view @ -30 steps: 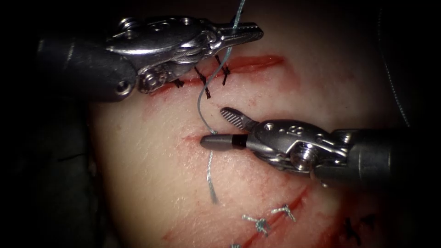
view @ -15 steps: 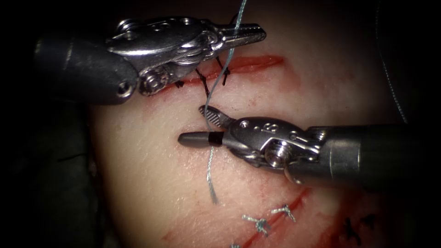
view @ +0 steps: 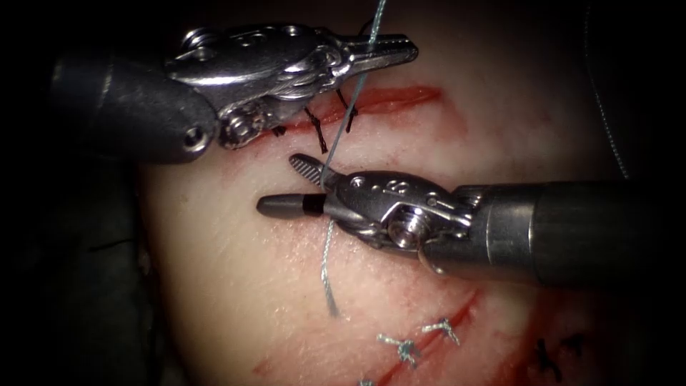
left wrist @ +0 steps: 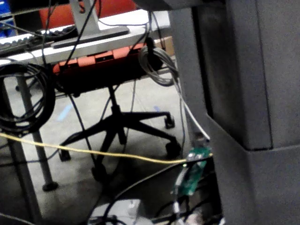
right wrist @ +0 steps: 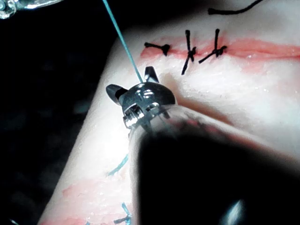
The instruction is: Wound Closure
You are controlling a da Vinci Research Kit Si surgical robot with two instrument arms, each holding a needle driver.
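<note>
My left tool (view: 382, 51) comes in over the upper cut (view: 400, 96), jaws shut on the blue-grey thread (view: 343, 129). From there the thread runs taut, down and to the left, into the gap between the open jaws of my right tool (view: 277, 182), close to their hinge. Below that tool the thread lies on the tissue (view: 236, 286) and stops at a free end (view: 332, 311). In the right wrist view the thread (right wrist: 122, 42) rises from between the spread jaws of the right tool (right wrist: 132, 82).
Black stitches (view: 318, 132) cross the upper cut, partly under the left tool; the right wrist view shows them too (right wrist: 190, 51). A lower cut carries blue-grey stitches (view: 404, 349), with black ones (view: 550, 357) farther right. A loose strand (view: 607, 107) hangs at the far right.
My right tool has slid left with its jaws open, so the thread now sits deep between them. The thread has straightened. The left tool has barely moved.
</note>
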